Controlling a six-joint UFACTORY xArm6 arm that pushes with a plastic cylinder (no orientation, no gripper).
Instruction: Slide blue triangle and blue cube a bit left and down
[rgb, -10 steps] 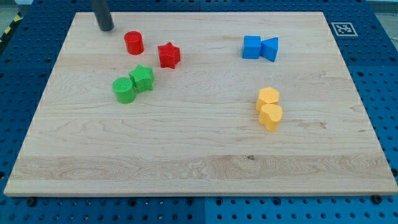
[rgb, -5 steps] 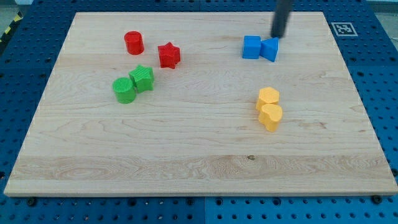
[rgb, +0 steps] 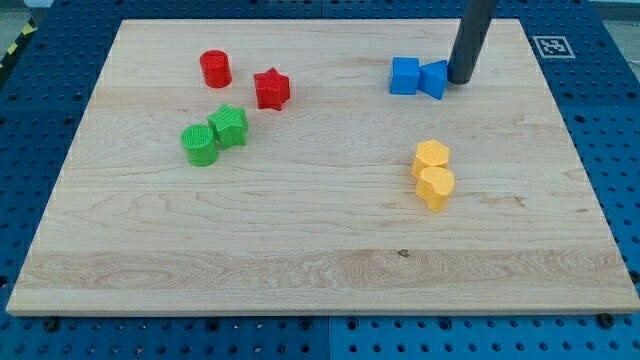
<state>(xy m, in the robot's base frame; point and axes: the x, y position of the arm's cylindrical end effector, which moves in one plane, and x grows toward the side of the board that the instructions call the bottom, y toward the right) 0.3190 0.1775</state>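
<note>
The blue cube (rgb: 404, 75) and the blue triangle (rgb: 434, 79) sit side by side, touching, near the view's top right of the wooden board (rgb: 320, 230). The cube is on the left, the triangle on the right. My tip (rgb: 461, 79) stands right against the triangle's right edge, at about the same height in the view. The dark rod rises from it out of the view's top.
A red cylinder (rgb: 215, 68) and a red star (rgb: 271, 89) lie at the top left. A green cylinder (rgb: 200, 145) and a green ridged block (rgb: 229, 126) touch below them. Two yellow blocks (rgb: 433, 172) touch below the blue pair. A marker tag (rgb: 548, 45) sits at the board's top right corner.
My tip crossed from the board's top left to above the blue triangle, then moved right and down to the triangle's right edge. No block has visibly moved.
</note>
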